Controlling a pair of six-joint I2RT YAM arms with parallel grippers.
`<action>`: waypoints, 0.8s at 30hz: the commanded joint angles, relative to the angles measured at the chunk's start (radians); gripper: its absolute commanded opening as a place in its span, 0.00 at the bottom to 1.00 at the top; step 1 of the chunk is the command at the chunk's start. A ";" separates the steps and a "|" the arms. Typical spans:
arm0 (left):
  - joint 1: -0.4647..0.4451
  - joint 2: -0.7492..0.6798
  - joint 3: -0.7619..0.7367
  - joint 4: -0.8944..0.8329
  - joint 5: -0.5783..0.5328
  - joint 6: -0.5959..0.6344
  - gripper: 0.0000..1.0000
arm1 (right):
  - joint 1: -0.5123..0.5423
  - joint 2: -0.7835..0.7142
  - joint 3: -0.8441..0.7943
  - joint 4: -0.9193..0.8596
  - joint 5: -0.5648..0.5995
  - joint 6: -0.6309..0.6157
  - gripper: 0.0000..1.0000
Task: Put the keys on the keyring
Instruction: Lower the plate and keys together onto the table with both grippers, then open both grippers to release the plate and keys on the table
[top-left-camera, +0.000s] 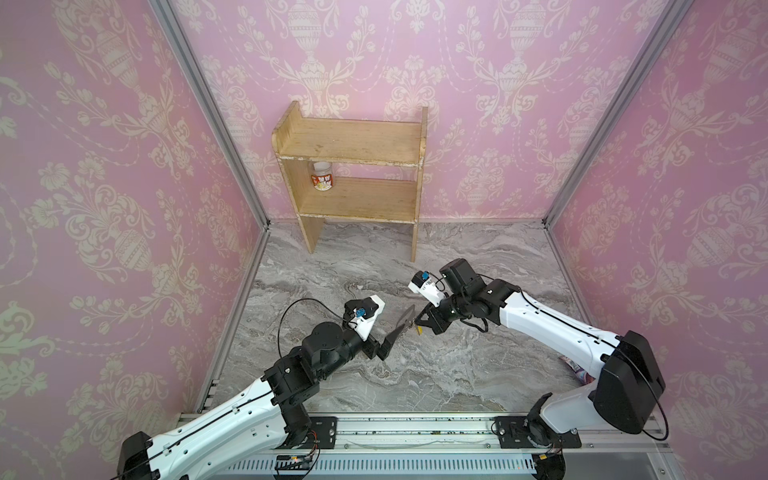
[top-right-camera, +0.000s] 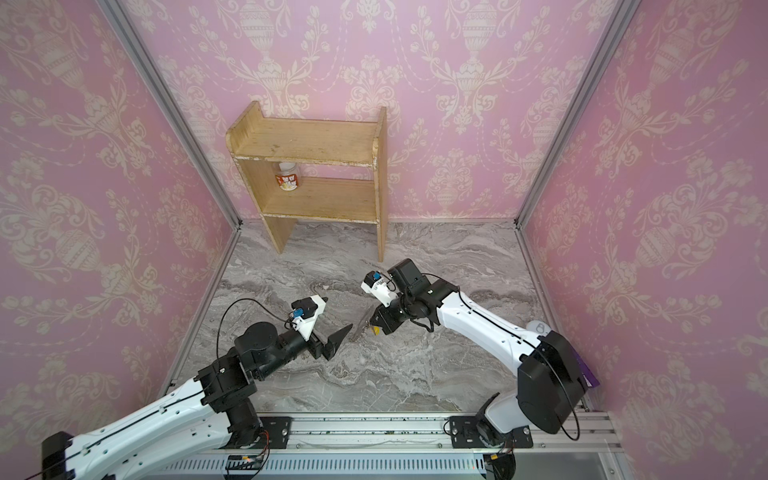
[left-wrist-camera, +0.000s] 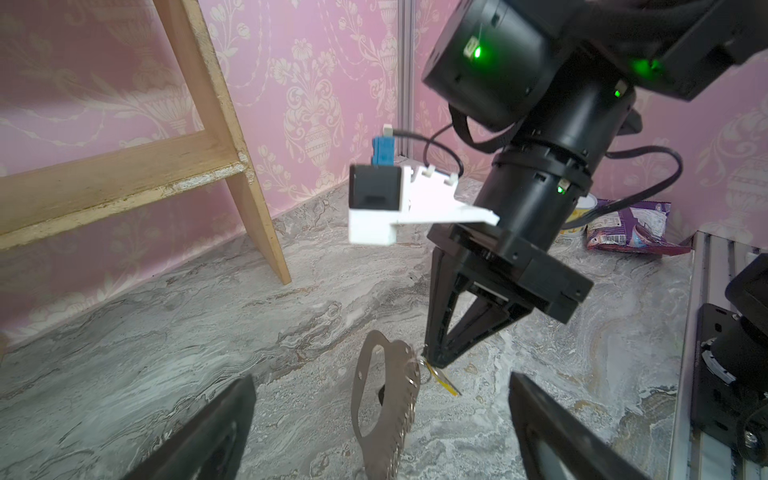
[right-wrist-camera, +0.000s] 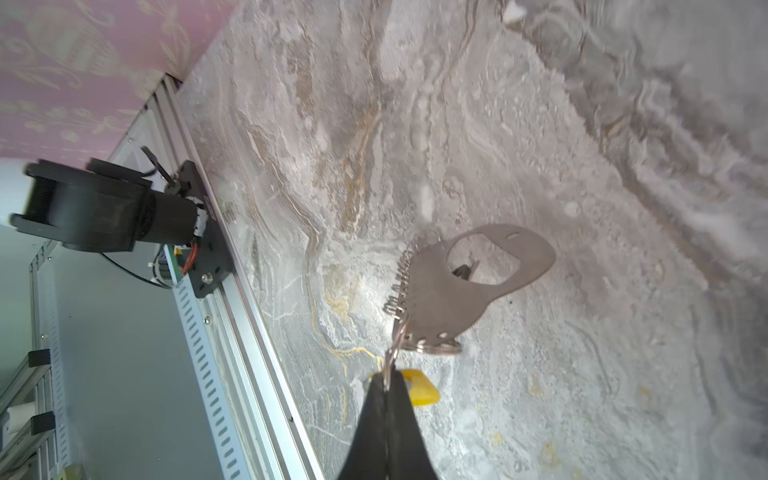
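The keyring (left-wrist-camera: 382, 415) is a flat grey plate with a handle slot and a row of small split rings, held up on edge above the marble table; it also shows in both top views (top-left-camera: 404, 323) (top-right-camera: 360, 326) and the right wrist view (right-wrist-camera: 436, 299). My right gripper (right-wrist-camera: 388, 376) (top-left-camera: 418, 324) (left-wrist-camera: 428, 360) is shut on a metal ring at the plate's end. The yellow key (right-wrist-camera: 423, 390) (left-wrist-camera: 445, 381) hangs from that ring, behind the fingertips. My left gripper (left-wrist-camera: 380, 384) (top-left-camera: 385, 348) is open, its fingers (left-wrist-camera: 232, 415) wide on either side of the plate, not touching it. Something small and dark shows through the slot; I cannot tell what.
A wooden shelf (top-left-camera: 353, 166) stands against the back wall with a white-lidded jar (top-left-camera: 322, 176) on its lower board. A purple snack bag (left-wrist-camera: 627, 228) and a cup (left-wrist-camera: 582, 212) lie near the right arm's base. A metal rail (top-left-camera: 415, 428) runs along the front edge.
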 joint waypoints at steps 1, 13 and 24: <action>0.005 0.004 -0.003 -0.012 -0.018 -0.009 0.98 | -0.032 0.013 -0.065 -0.059 0.033 0.044 0.00; 0.005 0.040 0.011 0.000 -0.001 0.004 0.99 | -0.054 -0.008 -0.152 -0.172 0.188 0.138 0.19; 0.011 0.064 0.002 0.005 -0.031 0.000 0.99 | -0.062 -0.159 -0.154 -0.203 0.329 0.209 0.61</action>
